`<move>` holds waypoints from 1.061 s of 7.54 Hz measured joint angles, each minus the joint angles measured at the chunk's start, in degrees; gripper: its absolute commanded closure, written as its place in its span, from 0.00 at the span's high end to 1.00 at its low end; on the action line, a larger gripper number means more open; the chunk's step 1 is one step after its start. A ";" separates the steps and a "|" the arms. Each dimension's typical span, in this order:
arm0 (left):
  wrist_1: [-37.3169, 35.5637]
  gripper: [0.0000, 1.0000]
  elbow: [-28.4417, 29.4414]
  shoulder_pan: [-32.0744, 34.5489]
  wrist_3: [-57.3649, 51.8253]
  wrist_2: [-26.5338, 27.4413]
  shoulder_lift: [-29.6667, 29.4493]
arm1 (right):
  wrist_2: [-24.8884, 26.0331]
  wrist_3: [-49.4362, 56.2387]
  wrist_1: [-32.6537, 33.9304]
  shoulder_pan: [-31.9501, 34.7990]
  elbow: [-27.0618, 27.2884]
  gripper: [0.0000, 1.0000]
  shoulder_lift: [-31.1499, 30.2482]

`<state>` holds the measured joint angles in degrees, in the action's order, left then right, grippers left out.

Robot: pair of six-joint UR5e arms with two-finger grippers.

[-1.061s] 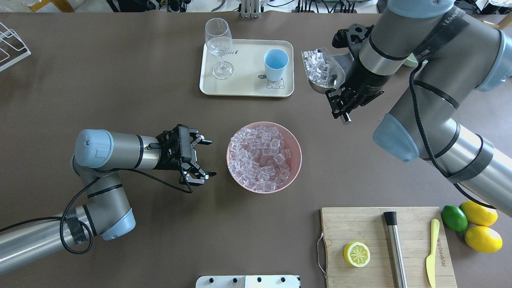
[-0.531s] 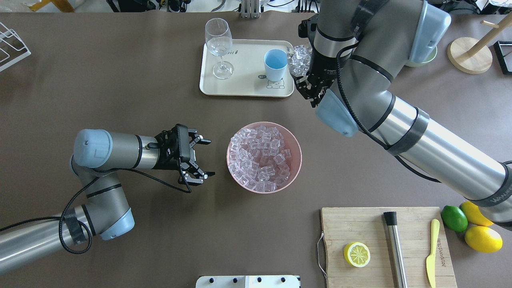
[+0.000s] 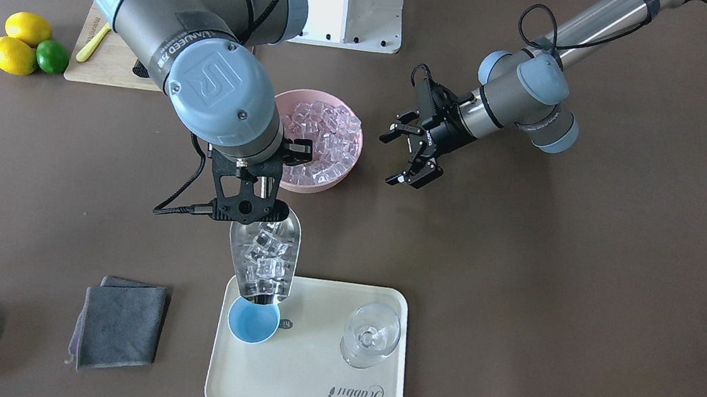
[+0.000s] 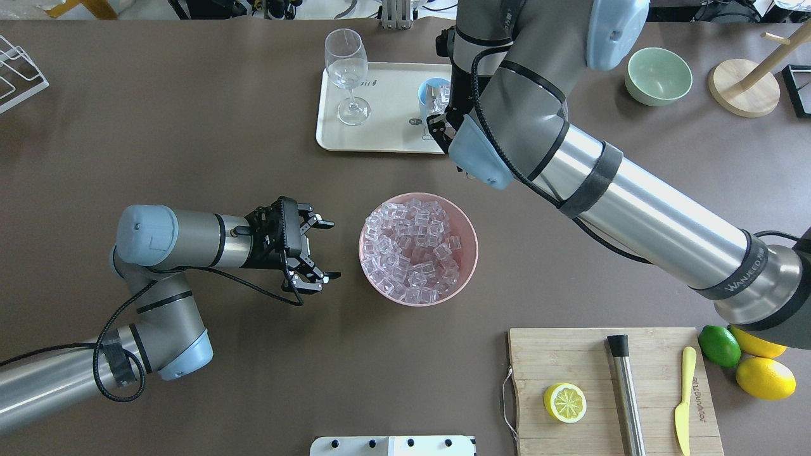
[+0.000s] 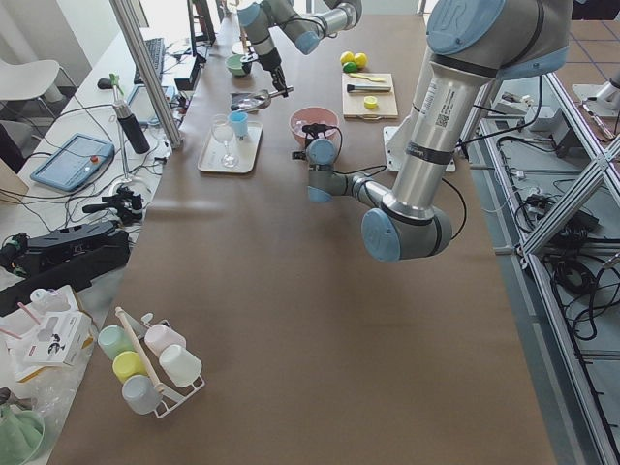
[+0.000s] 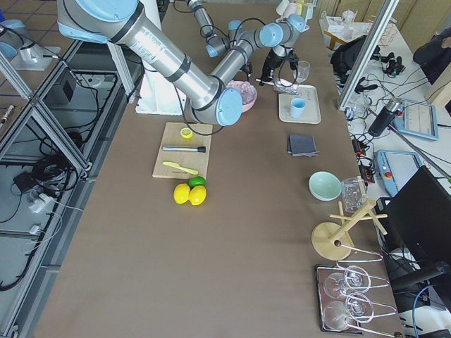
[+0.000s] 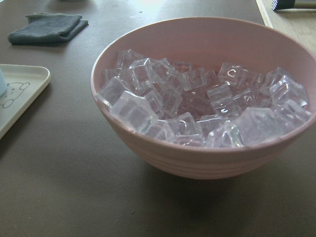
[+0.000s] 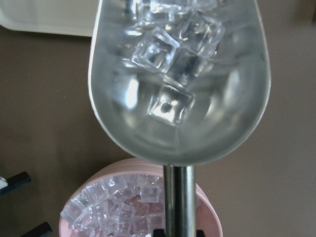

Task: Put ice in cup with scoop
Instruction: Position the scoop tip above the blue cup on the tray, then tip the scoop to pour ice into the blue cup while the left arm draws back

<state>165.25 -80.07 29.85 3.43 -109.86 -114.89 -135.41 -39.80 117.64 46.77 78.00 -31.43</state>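
Note:
My right gripper (image 3: 256,199) is shut on the rod handle of the steel scoop (image 3: 264,256). The scoop is tilted down, its front lip over the rim of the light-blue cup (image 3: 253,322) on the cream tray (image 3: 301,390). Several clear ice cubes (image 8: 170,59) lie in the scoop's trough (image 8: 148,133). In the overhead view my right arm hides most of the cup (image 4: 426,88). A pink bowl (image 4: 475,250) heaped with ice (image 4: 415,247) stands mid-table. My left gripper (image 4: 324,250) is open and empty, just left of the bowl.
A stemmed glass (image 4: 346,69) stands on the tray's other half. A grey cloth (image 3: 118,325) and a pale green bowl (image 4: 659,76) lie beside the tray. A cutting board (image 4: 652,354) with a lemon half, steel cylinder and yellow knife is at the near right.
My right arm has swung left with the loaded scoop, from beside the tray to over the cup, and tipped it down. The left arm has not moved.

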 measured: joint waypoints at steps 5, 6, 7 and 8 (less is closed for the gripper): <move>-0.01 0.98 0.00 -0.20 0.00 1.90 -0.06 | -5.96 -0.46 2.32 2.29 -2.32 0.00 1.18; -0.01 0.98 0.00 -0.22 0.00 1.98 -0.06 | -7.30 -0.46 2.96 2.82 -2.33 0.00 0.80; -0.01 0.98 0.00 -0.23 -0.04 2.01 -0.06 | -8.64 -0.46 3.29 3.08 -2.29 0.00 0.42; -0.01 0.98 0.00 -0.23 -0.07 2.01 -0.04 | -9.88 -0.46 3.41 3.18 -2.23 0.00 0.05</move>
<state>165.24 -80.07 29.62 3.36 -107.85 -114.93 -145.29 -40.25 121.05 49.95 75.77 -31.38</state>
